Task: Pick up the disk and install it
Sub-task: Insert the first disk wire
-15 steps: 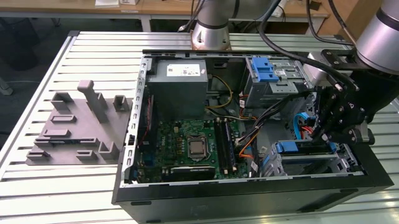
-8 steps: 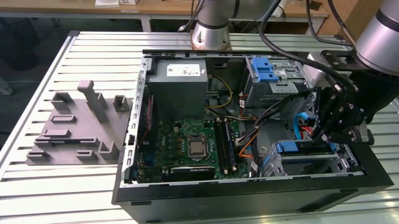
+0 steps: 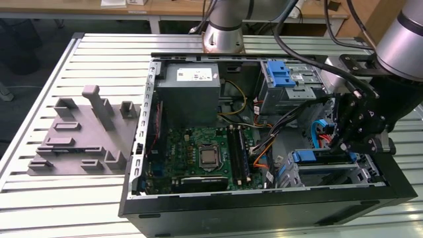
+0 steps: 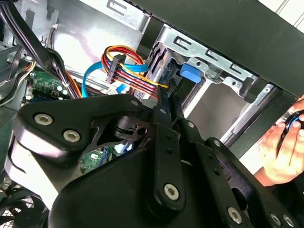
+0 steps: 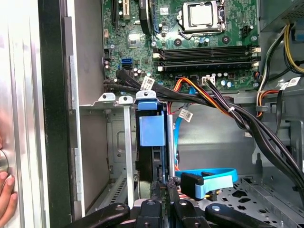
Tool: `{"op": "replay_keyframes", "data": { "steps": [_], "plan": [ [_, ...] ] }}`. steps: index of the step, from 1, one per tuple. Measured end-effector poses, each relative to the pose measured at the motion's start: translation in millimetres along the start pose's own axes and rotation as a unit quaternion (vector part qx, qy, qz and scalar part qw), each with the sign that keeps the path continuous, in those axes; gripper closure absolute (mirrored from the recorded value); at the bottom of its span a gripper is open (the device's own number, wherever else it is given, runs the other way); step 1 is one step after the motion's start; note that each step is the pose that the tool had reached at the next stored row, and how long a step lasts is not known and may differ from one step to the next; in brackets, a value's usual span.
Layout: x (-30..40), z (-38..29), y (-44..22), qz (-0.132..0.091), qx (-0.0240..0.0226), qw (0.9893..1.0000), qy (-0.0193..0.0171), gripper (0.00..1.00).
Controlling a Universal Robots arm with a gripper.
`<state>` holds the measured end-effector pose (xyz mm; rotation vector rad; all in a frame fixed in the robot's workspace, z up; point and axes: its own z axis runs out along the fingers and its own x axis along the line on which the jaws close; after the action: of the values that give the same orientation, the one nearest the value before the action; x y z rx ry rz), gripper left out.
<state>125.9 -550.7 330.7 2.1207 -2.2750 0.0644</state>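
Exterior view first: an open PC tower case [image 3: 264, 201] is being shown lying on its side on the slatted metal worktop [image 3: 99, 54]. A grey plastic fixture [image 3: 82, 136] is sitting just beside the case on the exterior view's left. Inside, the motherboard [image 3: 198, 158] is being seen below the grey power supply [image 3: 191, 94], and a blue ridged latch [image 3: 280, 74] is sitting on the upper drive cage. The arm's pincer [image 3: 342, 148] is being held still in the case on the exterior view's right, right next to the disk [image 3: 305, 157], which is sitting in the lower drive bay with its blue carrier bracket showing.

Second wrist view: the black pincer [image 4: 167, 95] is being shown with its fingers [image 4: 160, 111] drawn close together, the tips by the bay [image 4: 213, 64] where the disk's blue tab [image 4: 191, 74] is poking out. Whether anything is actually being pinched can't be told from here. A bundle of coloured cables [image 4: 128, 71] is hanging just beside the tips, and a person's hand [image 4: 282, 149] is being held outside the case wall.

First wrist view: the disk [image 5: 151, 130] is being seen edge-on, standing in the metal bay [image 5: 114, 142], with the pincer [image 5: 163, 187] just below it in the picture and lined up with its end. A blue data cable [image 5: 209, 176] is lying near the fingers, and a person's fingertips [image 5: 5, 194] are resting on the worktop outside the case.
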Motion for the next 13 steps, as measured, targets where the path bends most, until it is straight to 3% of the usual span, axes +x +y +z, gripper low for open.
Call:
{"op": "replay_keyframes", "data": {
  "steps": [13],
  "plan": [
    [-0.1, 2.3, 0.0, 0.000, -0.0002, 1.0000, -0.0003, 0.83]
  ]
}}
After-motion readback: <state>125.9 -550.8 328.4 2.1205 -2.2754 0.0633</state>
